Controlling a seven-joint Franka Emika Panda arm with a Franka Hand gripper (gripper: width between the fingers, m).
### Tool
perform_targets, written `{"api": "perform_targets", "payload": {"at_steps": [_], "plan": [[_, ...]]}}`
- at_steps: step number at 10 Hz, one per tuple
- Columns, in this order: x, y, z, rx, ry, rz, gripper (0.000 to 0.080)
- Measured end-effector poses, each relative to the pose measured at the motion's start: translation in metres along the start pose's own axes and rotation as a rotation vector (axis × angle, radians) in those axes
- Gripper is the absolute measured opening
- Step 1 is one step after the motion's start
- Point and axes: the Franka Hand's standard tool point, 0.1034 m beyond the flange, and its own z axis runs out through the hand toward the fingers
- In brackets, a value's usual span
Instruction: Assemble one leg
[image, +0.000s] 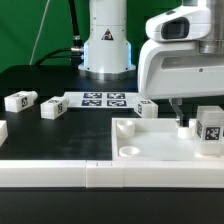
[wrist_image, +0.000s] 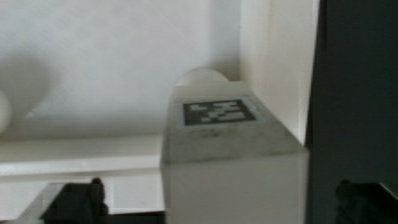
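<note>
Starting at the exterior view's left, a spare leg (image: 20, 101) lies flat on the table. Far right, the leg (image: 208, 132) stands upright on the white panel (image: 150, 145), tag forward, beside the gripper (image: 183, 125). Only the wrist view shows the fingers (wrist_image: 71, 203) spread either side.

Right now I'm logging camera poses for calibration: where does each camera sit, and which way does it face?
Exterior view: low, opposite the robot base, facing it across the table; shows base, arm and gripper.
Wrist view: on the wrist, looking along the open fingers at the tagged leg against the white panel.
Shared: that leg and the white panel.
</note>
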Motion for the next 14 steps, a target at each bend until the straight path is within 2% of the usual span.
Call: {"api": "perform_targets", "payload": {"at_steps": [1,2,3,4,6,8,14], "plan": [[0.0000,0.0000,0.0000,0.000,0.000,0.000,0.0536],[0.0000,0.0000,0.0000,0.000,0.000,0.000,0.0332],[0.0001,0.0006,0.0000,0.000,0.000,0.010,0.0332],[0.0002,0.0008,0.0000,-0.001,0.000,0.041,0.0290],[0.0002,0.0021,0.0002,0.004,0.000,0.117,0.0290],[0.0005,0.0055,0.0002,0.020,0.008,0.358,0.0290],[-0.0041,0.0094,0.0011,0.016,0.043,1.081,0.0291]]}}
